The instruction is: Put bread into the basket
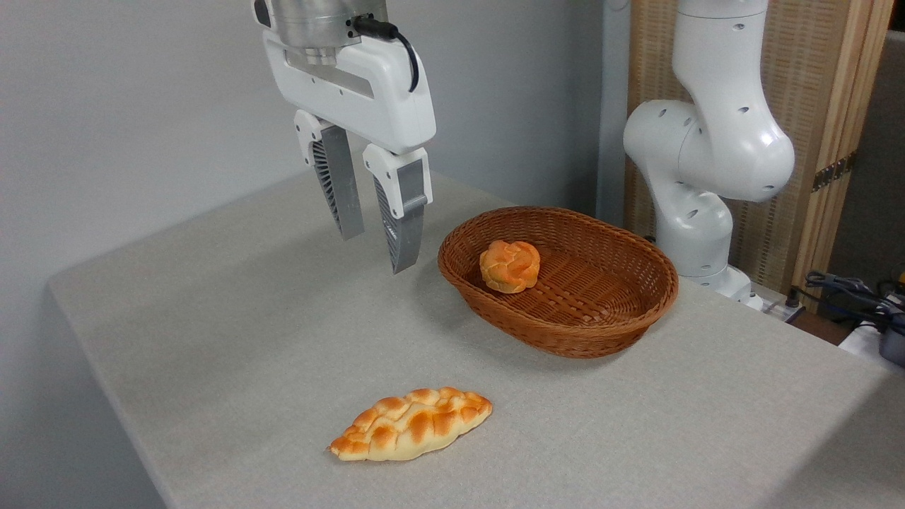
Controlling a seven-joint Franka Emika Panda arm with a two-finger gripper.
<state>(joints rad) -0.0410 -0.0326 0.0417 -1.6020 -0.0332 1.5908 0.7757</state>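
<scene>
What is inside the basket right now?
The basket holds one small round knotted bun on its woven floor. The long braided loaf lies outside on the table. The near wall hides part of the floor.

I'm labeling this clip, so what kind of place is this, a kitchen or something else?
Probably a robotics lab or test room, not a kitchen. A white robot arm is mounted at a plain grey-covered table, loose cables lie at the right edge, and the braided loaf looks like a prop.

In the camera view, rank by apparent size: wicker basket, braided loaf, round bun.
1. Oval reddish-brown woven wicker basket
2. Long golden braided loaf, though it lies nearer the camera
3. Small round knotted orange bun
</scene>
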